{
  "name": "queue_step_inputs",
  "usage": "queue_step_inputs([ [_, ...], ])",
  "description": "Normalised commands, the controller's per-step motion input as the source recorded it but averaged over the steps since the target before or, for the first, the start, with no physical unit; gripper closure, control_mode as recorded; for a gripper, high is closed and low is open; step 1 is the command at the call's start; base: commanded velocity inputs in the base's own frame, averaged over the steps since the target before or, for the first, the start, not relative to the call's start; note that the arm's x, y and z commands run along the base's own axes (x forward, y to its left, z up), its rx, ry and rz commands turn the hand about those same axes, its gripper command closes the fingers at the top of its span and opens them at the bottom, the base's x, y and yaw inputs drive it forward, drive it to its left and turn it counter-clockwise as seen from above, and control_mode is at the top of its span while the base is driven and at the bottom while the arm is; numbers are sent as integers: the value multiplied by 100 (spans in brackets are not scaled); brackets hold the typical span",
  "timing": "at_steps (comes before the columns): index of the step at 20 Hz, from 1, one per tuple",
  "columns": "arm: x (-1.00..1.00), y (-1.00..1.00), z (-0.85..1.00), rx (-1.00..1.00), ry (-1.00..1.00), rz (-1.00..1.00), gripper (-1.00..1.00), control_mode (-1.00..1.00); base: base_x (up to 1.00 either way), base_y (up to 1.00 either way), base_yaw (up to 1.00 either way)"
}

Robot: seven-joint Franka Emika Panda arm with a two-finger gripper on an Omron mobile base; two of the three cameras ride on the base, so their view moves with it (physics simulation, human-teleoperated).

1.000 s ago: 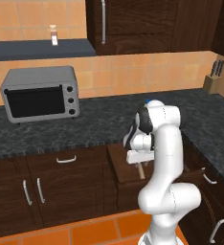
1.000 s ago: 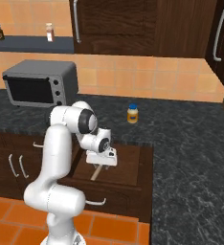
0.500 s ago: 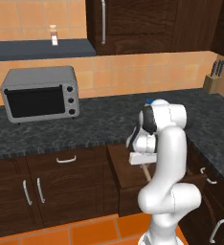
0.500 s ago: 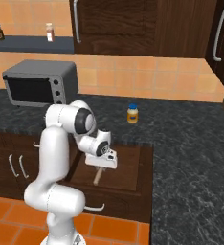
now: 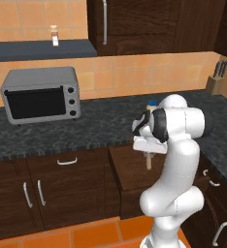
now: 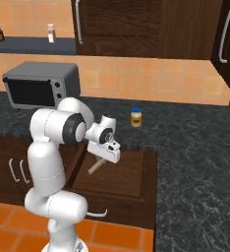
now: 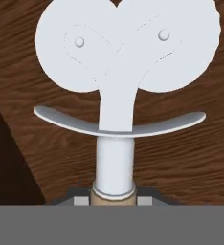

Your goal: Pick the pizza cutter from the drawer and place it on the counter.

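The pizza cutter [image 7: 115,72] sits clamped at its neck in the gripper [image 7: 113,197], wheel head pointing away over the wood bottom of the drawer [image 7: 181,158]. From the right base view its tan handle pokes down out of the hand, over the open drawer's middle, seemingly just clear of the floor, though I can't tell for sure. Jaws are pinched narrow on that slim neck, so the hold is short and the heavy wheel end could pivot or slip if the lift jerks. The yellow jar [image 6: 135,117] stands near the counter [image 6: 195,147] edge just behind the drawer; a careless swing could clip it. The drawer's front rim is another snag on the way up.
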Motion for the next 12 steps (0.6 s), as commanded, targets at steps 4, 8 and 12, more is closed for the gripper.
queue_step_inputs([
  [4,-23,0,100,0,18,-53,100,-100,0,0,0],
  [8,-8,-33,99,0,11,-51,100,-100,0,0,0],
  [12,-19,-87,86,-1,2,-31,100,-100,0,0,0],
])
